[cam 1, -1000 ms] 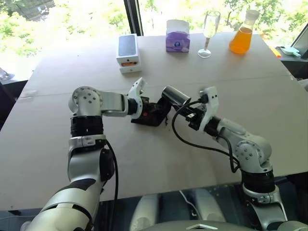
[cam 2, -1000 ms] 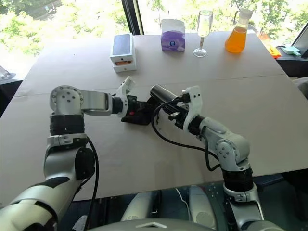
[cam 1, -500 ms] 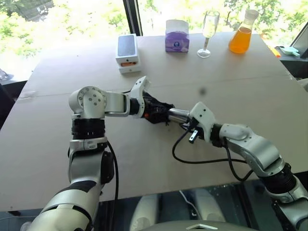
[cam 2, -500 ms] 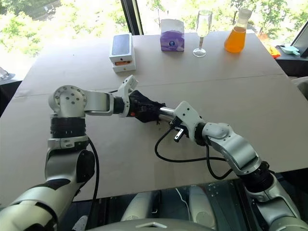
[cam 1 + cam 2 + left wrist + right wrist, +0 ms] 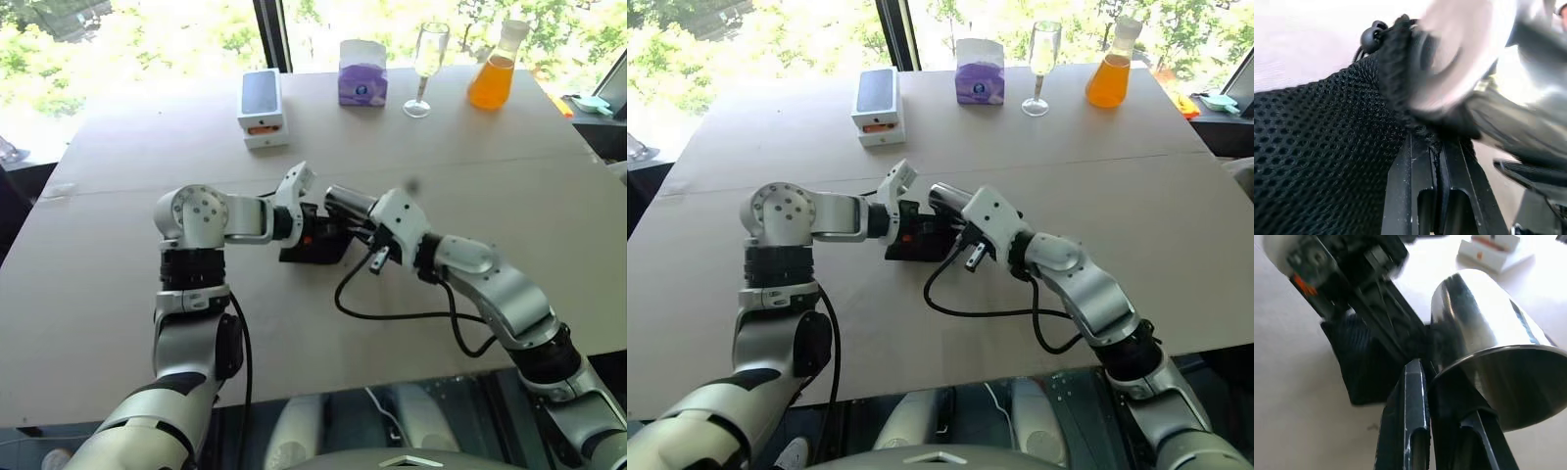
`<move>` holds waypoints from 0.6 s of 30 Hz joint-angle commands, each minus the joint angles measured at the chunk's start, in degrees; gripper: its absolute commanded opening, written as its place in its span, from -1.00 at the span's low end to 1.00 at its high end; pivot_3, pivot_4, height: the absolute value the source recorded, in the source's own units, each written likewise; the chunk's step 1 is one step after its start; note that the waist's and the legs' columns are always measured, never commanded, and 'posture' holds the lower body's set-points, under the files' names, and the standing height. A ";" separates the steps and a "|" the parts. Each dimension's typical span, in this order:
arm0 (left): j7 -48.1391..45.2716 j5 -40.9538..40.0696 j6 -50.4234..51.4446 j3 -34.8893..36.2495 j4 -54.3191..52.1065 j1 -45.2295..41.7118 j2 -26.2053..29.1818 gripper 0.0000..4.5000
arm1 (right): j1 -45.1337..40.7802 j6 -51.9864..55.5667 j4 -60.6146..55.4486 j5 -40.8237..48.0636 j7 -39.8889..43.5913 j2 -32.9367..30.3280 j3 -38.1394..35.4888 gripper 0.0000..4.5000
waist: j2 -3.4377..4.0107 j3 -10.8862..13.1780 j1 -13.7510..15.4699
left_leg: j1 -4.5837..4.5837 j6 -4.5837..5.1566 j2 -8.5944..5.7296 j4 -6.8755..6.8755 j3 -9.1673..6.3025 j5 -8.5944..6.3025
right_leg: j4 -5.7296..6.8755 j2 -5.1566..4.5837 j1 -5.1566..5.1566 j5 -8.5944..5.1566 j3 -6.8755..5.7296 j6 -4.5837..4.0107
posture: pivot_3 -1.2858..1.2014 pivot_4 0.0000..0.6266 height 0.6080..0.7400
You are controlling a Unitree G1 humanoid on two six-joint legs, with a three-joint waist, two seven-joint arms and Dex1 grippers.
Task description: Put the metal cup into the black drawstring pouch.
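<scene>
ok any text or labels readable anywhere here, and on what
None can be read.
White phone box: an orange mark on its front edge, too small to make out.
Purple tissue box: a round printed patch on its front, too blurred to read.
Metal cup, black drawstring pouch: no lettering visible.

Brown table (image 5: pixel 549 186), with white box (image 5: pixel 262 110), purple tissue box (image 5: pixel 361 72), wine glass (image 5: pixel 428 69), orange flask (image 5: pixel 493 67) far beyond both hands.

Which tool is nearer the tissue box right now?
Left. The left tool, holding the pouch, sits below the tissue box; the right tool, gripping the cup, sits slightly farther off.
</scene>
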 commanded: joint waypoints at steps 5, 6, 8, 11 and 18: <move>-2.85 -2.09 -2.85 3.48 -9.97 -1.46 -4.17 -1.00 | -3.12 -10.99 4.71 -2.07 6.85 2.09 0.48 -0.97 | 0.00 0.00 -0.16 | 0.00 0.00 0.01 -0.01 0.02 0.00 | -0.02 0.00 0.00 0.00 -0.01 0.00 | 0.03 -0.52 1.00; -3.19 -2.31 -2.55 2.99 -11.62 -0.57 -4.27 -1.00 | -3.47 -12.51 5.64 -3.45 6.73 2.32 0.91 -0.97 | 0.00 0.00 -0.23 | 0.01 0.00 0.02 -0.02 0.02 0.00 | -0.01 0.00 0.00 0.00 0.00 0.00 | 0.03 -0.52 1.00; -3.01 -3.22 -1.43 4.56 -13.44 0.65 -5.69 -1.00 | -4.08 -14.44 7.64 -4.70 5.31 4.01 0.07 -0.97 | 0.00 0.00 -0.26 | 0.01 0.00 0.02 -0.03 0.02 0.00 | -0.01 0.01 -0.01 0.00 0.02 0.00 | 0.03 -0.52 1.00; -1.66 -4.24 0.02 8.44 -12.86 1.05 -7.42 -1.00 | -4.45 -15.04 9.58 -3.84 3.66 7.26 -2.60 -0.97 | 0.00 0.00 -0.14 | 0.02 -0.01 0.03 -0.01 0.00 0.01 | 0.01 0.03 -0.01 0.00 0.01 -0.01 | 0.03 -0.52 1.00; 4.36 -6.20 0.09 21.52 -5.79 -2.72 -11.23 -1.00 | -1.41 -17.30 11.56 -2.55 3.99 11.18 -5.48 -0.97 | -0.03 -0.01 0.19 | 0.00 -0.01 -0.02 0.06 -0.03 0.01 | -0.02 -0.03 0.04 0.01 -0.02 0.00 | 0.03 -0.52 1.00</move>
